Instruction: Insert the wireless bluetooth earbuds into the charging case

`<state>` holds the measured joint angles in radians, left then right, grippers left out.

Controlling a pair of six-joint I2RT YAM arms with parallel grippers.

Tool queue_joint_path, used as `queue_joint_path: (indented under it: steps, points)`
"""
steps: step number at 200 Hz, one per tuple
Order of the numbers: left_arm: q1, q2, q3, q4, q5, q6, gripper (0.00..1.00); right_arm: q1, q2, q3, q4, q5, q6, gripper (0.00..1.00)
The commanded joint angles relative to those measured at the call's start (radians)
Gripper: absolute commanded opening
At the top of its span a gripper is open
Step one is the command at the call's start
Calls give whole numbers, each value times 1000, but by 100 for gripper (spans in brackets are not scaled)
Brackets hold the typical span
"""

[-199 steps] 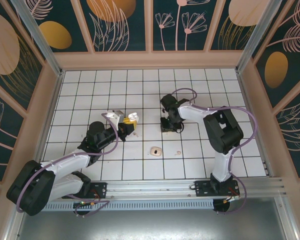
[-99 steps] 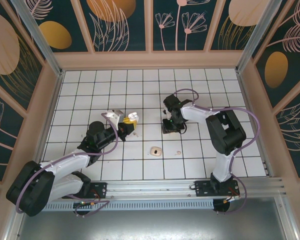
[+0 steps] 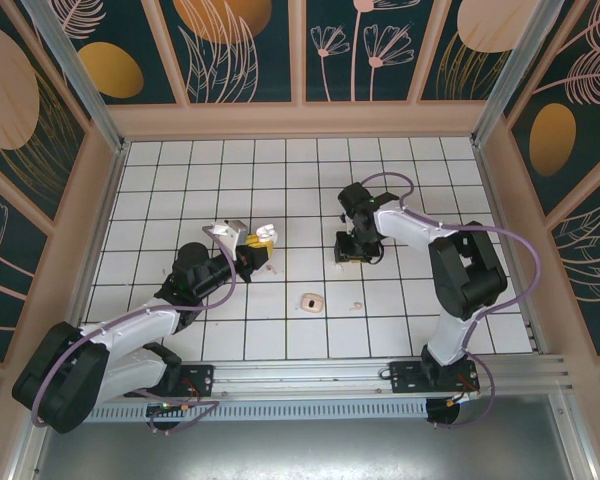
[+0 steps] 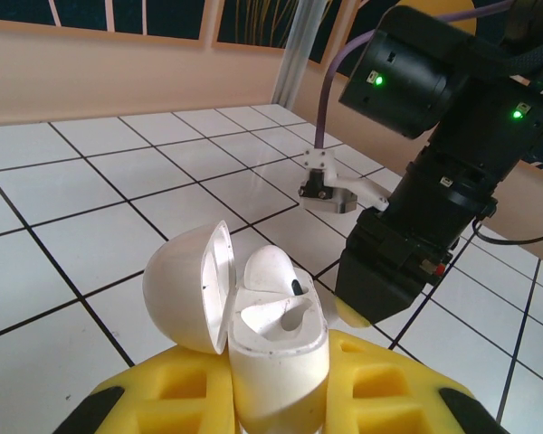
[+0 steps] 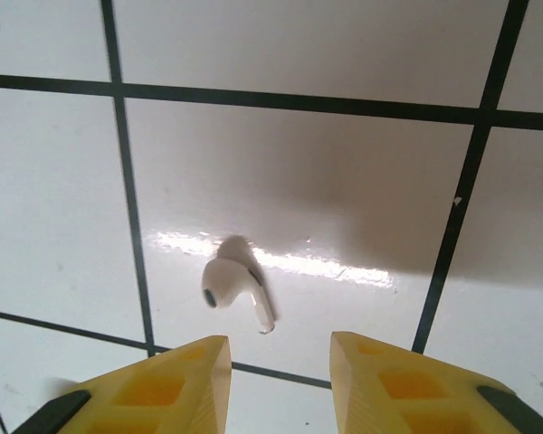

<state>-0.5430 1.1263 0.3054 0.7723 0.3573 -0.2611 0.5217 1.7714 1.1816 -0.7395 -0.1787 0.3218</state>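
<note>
The white charging case [image 4: 276, 362] stands upright between my left gripper's [image 4: 281, 384] yellow fingers, lid [image 4: 185, 285] swung open to the left. One earbud [image 4: 270, 268] sits in its far slot; the near slot is hollow. From above, the left gripper [image 3: 258, 243] holds the case [image 3: 266, 234] left of centre. A second earbud [image 5: 235, 285] lies loose on a white tile just beyond my right gripper [image 5: 281, 348], whose jaws stand apart with nothing between them. From above, the right gripper [image 3: 351, 254] hangs over the floor, a peach speck of an earbud [image 3: 356, 304] one tile nearer.
A small roundish beige piece [image 3: 310, 300] lies on the tiles between the two arms. The right arm's black wrist [image 4: 416, 226] looms close behind the case. Peach walls [image 3: 300, 120] ring the tiled floor, with a metal rail [image 3: 310, 375] along the near edge.
My right gripper has slid a little to the right and its jaws have spread wider. The left gripper and the case have stayed put.
</note>
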Motion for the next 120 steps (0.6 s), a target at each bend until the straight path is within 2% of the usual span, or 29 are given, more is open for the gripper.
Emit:
queue_joint_path:
  steps: [1,61,120]
  points:
    - [5,-17,8,13,3,31,12,15,-1,15,-38,28,28,35]
    - [5,-26,2,11,-4,33,12,64,108,122,-104,86,-34,35]
    - [5,-31,2,5,-8,37,12,80,159,150,-95,72,-58,33]
